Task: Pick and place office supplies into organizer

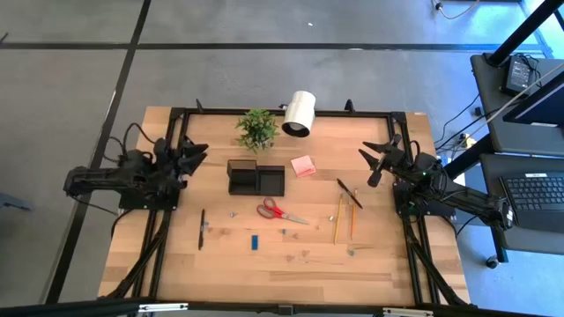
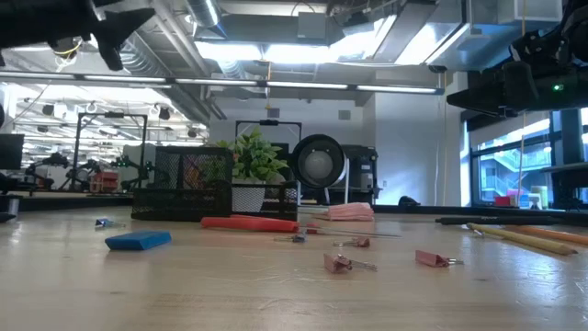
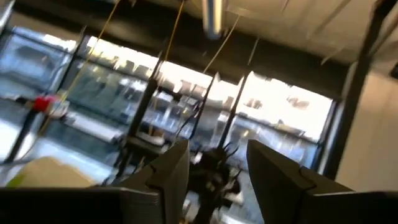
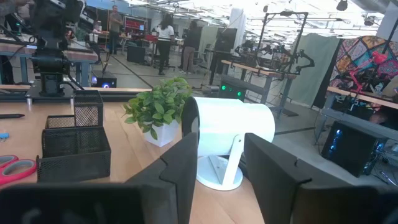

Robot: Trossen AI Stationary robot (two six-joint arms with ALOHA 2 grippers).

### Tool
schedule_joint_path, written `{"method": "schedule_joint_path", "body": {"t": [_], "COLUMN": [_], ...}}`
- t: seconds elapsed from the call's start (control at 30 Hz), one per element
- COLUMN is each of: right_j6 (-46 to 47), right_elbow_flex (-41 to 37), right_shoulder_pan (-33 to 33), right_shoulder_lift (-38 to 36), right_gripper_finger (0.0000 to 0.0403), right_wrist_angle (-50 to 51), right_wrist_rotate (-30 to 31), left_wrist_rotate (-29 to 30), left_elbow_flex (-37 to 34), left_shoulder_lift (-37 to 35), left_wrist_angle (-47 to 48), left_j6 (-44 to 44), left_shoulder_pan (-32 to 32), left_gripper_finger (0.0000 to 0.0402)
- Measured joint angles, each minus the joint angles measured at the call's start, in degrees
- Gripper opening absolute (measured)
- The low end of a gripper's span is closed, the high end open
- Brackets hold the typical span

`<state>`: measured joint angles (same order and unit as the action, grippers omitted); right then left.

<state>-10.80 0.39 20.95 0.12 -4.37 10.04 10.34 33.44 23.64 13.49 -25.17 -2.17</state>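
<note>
The black mesh organizer [image 1: 256, 178] stands on the table behind the centre; it also shows in the low view [image 2: 193, 184] and the right wrist view [image 4: 74, 146]. Red-handled scissors [image 1: 280, 210], a pink sticky pad [image 1: 303, 165], two yellow pencils [image 1: 344, 218], a dark pen [image 1: 349, 193], another pen [image 1: 202, 229], a blue block [image 1: 253, 241] and small clips [image 2: 340, 264] lie flat on the table. My left gripper [image 1: 196, 158] is open and empty, raised left of the organizer. My right gripper [image 1: 367, 167] is open and empty, raised right of the pink pad.
A green potted plant [image 1: 256, 129] and a white cylindrical lamp [image 1: 300, 114] stand at the far edge behind the organizer. The black frame [image 1: 401, 114] runs around the table's edges. Bare wood lies along the near edge [image 1: 282, 282].
</note>
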Motion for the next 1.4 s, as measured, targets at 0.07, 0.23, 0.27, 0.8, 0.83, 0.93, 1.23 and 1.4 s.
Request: {"method": "schedule_joint_path", "body": {"t": [0.07, 0.23, 0.27, 0.8, 0.83, 0.93, 1.23, 1.4], "right_j6": [-0.01, -0.01, 0.00, 0.01, 0.00, 0.00, 0.01, -0.01], "right_elbow_flex": [0.01, -0.01, 0.00, 0.01, 0.01, 0.01, 0.01, 0.01], "right_shoulder_pan": [-0.02, -0.02, -0.01, 0.00, -0.01, 0.00, -0.01, 0.00], "right_shoulder_lift": [-0.02, -0.01, 0.00, 0.00, 0.00, -0.02, -0.01, -0.02], "right_gripper_finger": [0.0136, 0.0136, 0.0136, 0.0136, 0.0136, 0.0136, 0.0136, 0.0136], "right_wrist_angle": [0.01, 0.00, 0.00, -0.01, 0.00, 0.01, 0.00, -0.01], "right_wrist_rotate": [-0.02, -0.01, 0.00, 0.00, -0.02, 0.00, -0.01, 0.00], "left_wrist_rotate": [-1.91, -9.77, -11.92, -28.12, -27.56, -25.76, -24.90, -25.34], "left_elbow_flex": [6.38, 19.40, 21.20, 26.39, 26.39, 26.39, 25.84, 22.93], "left_shoulder_lift": [5.81, 21.67, 24.75, 51.33, 51.47, 51.55, 53.17, 55.67], "left_wrist_angle": [11.52, 37.32, 41.23, 65.60, 65.62, 65.60, 60.55, 54.49], "left_j6": [-5.87, -22.37, -25.62, -64.50, -66.88, -74.29, -89.85, -92.60], "left_shoulder_pan": [0.36, 2.22, 2.65, 19.76, 21.06, 24.77, 31.43, 32.67], "left_gripper_finger": [0.0152, 0.0152, 0.0152, 0.0152, 0.0152, 0.0152, 0.0152, 0.0152]}}
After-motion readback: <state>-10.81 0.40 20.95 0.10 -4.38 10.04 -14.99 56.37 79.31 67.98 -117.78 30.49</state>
